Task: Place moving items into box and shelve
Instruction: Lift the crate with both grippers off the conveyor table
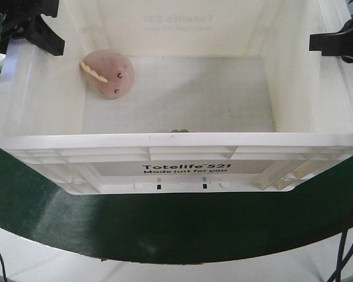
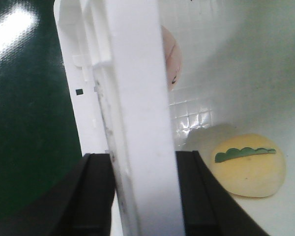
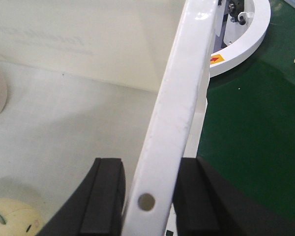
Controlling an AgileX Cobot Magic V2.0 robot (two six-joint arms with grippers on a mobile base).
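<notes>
Box: The box (image 1: 182,170), a white crate, is held above the table with both side walls gripped. Two items lie inside, so I judge the lift for shelving to be the step in hand. Where the box goes next is not in view. I raise both arms at one rate and hold the rim level, because uneven height would twist the thin walls out of the pads.
Left gripper: The left gripper (image 2: 142,189) is closed onto the left wall, with one finger outside and one inside, both against the plastic. The wall looks smooth and glossy, so I lift slowly and watch for slip.
Right gripper: The right gripper (image 3: 147,194) clamps the right wall the same way, straddling the rim.
Pink item: The pink item (image 1: 109,73) lies loose on the box floor in the far left corner. It looks likely to roll if the box tips.
Cream item: The cream item (image 2: 248,164), which bears a green scalloped strip, lies by the front wall, well apart from the pink one.
Room: Only pale floor (image 1: 23,258) shows past the table edge. I cannot tell more.
Table: The table (image 1: 165,229) is dark green and glossy, with a curved front edge.
White ring: A white ring (image 3: 246,34) with a red arrow label sits just beyond the right wall. I lift straight up to clear it.
Cables: Black cables (image 1: 344,247) hang at the right front. I keep the arms clear of them.
</notes>
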